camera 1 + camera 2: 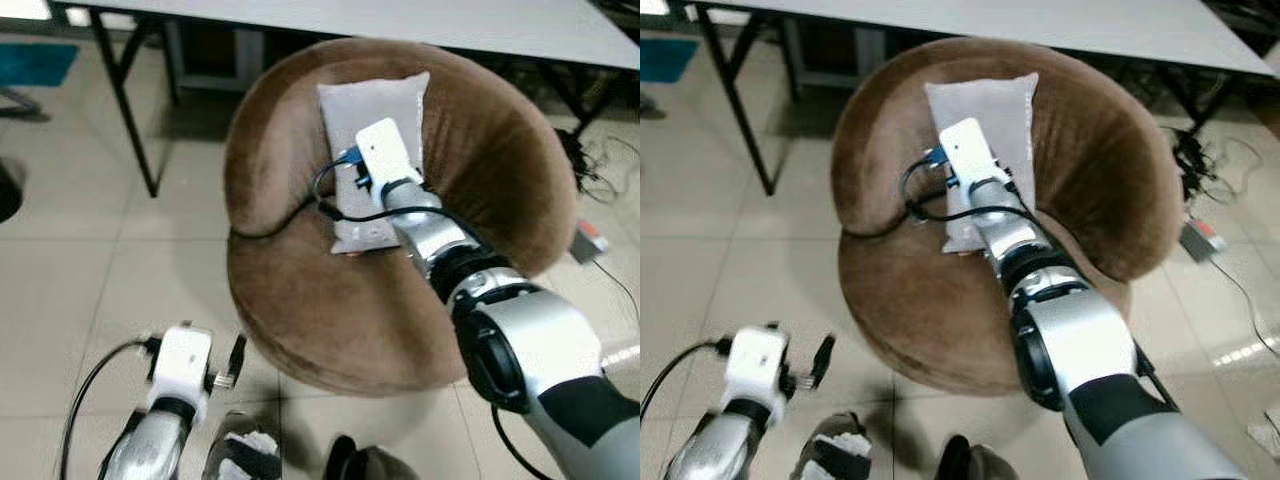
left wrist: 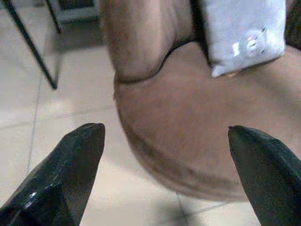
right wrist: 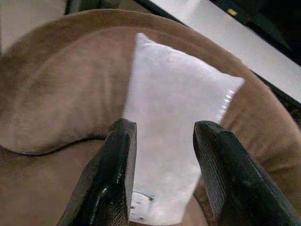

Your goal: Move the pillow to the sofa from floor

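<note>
Already pillow point(image 1: 375, 110) on sofa point(image 1: 300, 310)

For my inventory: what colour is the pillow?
Pale grey pillow, best in the right wrist view.

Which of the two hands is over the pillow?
The right hand, reaching over the pillow on the brown sofa; the left hand hangs low above the floor.

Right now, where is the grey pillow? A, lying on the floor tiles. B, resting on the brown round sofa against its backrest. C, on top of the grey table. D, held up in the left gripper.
B: the pillow leans on the backrest of the brown sofa, with the right gripper open just above it.
</note>
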Available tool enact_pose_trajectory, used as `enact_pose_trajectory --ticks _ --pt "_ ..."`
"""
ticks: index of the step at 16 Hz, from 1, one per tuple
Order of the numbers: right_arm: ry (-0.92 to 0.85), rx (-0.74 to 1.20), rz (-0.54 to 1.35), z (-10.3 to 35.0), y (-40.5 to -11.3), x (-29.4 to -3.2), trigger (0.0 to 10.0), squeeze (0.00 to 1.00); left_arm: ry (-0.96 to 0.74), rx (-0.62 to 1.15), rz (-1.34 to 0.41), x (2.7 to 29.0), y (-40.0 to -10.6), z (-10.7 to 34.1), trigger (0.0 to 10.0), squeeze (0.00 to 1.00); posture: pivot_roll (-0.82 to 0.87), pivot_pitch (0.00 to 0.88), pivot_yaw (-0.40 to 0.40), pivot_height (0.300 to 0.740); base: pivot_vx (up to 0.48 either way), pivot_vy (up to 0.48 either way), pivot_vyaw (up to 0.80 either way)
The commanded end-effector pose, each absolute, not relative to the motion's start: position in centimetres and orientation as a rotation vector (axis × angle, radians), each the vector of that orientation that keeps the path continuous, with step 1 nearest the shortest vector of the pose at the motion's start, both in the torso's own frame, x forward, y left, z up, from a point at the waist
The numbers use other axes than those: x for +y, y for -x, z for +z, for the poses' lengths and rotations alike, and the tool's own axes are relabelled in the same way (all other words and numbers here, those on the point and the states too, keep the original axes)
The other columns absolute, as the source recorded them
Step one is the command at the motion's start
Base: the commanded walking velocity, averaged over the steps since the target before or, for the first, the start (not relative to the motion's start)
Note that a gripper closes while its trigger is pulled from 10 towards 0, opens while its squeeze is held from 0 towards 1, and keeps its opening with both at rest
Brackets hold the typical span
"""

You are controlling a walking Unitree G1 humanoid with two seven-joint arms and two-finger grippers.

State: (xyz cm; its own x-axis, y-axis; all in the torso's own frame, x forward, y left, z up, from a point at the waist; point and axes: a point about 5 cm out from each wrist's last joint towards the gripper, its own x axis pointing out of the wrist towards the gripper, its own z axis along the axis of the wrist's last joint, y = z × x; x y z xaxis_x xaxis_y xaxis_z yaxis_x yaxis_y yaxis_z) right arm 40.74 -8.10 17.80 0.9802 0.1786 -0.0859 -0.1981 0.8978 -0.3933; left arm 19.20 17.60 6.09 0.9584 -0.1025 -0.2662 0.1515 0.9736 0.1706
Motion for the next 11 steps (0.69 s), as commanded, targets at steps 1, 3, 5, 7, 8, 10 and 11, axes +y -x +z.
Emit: enact_pose_trajectory --ticks 1,3,5,7,8,10,11 --pt "0.387 0.023 0.171 18.5 -41.1 -9.3 10.0 0.0 -0.178 0.289 -0.13 17.4 -19.3 5.3 10.0 0.0 0.39 0.149 -0.147 0.74 0.0 0.0 0.0" --pt "0.34 -0.024 0.115 19.8 -41.5 -12.2 10.0 0.0 -0.173 0.263 -0.145 17.2 -21.4 5.4 10.0 0.0 0.34 0.096 -0.133 0.74 0.0 0.0 0.0" --pt "0.317 -0.052 0.083 20.2 -41.5 -14.2 10.0 0.0 -0.176 0.243 -0.166 16.9 -22.8 5.5 10.0 0.0 0.31 0.055 -0.117 0.74 0.0 0.0 0.0" --pt "0.305 -0.065 0.017 19.5 -41.0 -17.4 10.0 0.0 -0.176 0.227 -0.2 16.4 -24.8 5.6 10.0 0.0 0.24 0.002 -0.089 0.74 0.0 0.0 0.0" --pt "0.307 -0.062 -0.018 18.6 -40.4 -19.2 10.0 0.0 -0.18 0.222 -0.224 16.1 -25.7 5.6 10.0 0.0 0.22 0.0 -0.076 0.74 0.0 0.0 0.0" --pt "0.296 -0.044 -0.045 17.4 -39.8 -20.6 10.0 0.0 -0.185 0.219 -0.247 15.9 -26.4 5.6 10.0 0.0 0.2 0.0 -0.059 0.74 0.0 0.0 0.0" --pt "0.279 -0.021 -0.077 15.9 -38.9 -21.9 10.0 0.0 -0.19 0.217 -0.269 15.7 -27.0 5.6 10.0 0.0 0.18 0.0 -0.049 0.74 0.0 0.0 0.0"
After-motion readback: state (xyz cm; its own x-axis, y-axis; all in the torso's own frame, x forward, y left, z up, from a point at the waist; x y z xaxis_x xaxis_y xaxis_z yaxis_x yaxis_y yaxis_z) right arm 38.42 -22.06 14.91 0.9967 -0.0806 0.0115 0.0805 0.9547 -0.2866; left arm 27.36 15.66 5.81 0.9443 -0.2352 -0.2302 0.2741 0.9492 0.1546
